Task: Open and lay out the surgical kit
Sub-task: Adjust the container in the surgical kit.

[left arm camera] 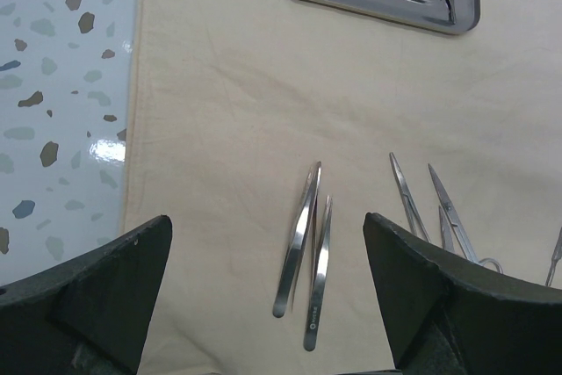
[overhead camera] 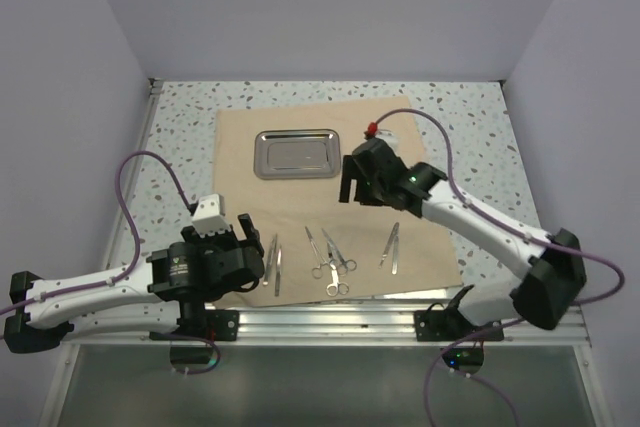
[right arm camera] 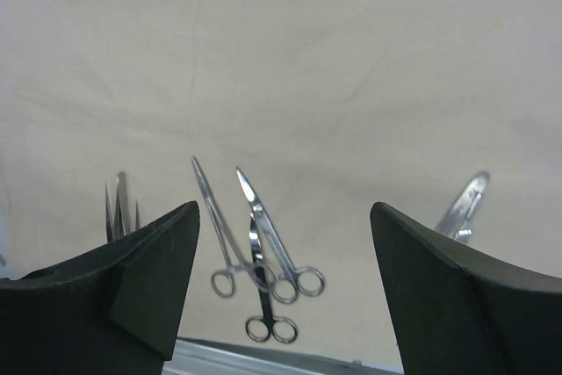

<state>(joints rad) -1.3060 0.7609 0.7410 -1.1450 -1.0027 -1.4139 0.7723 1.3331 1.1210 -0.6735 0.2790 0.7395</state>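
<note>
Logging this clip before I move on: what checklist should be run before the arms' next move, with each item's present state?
1. The cloth wrap is spread flat: ok.
2. The steel tray sits on the cloth with nothing in it: ok.
3. The left gripper is open and empty, over the tweezers: ok.
4. The right gripper is open and empty: ok.
5. The scissors and forceps lie apart: not ok, their handles overlap.
6. Every instrument is out: cannot tell.

Light: falling bright, even, from overhead.
Glare: glinting on table (left arm camera: pixel 104 148) ahead-left of left gripper (left arm camera: pixel 268 226).
Its fingers (left arm camera: pixel 88 305): looking sharp.
</note>
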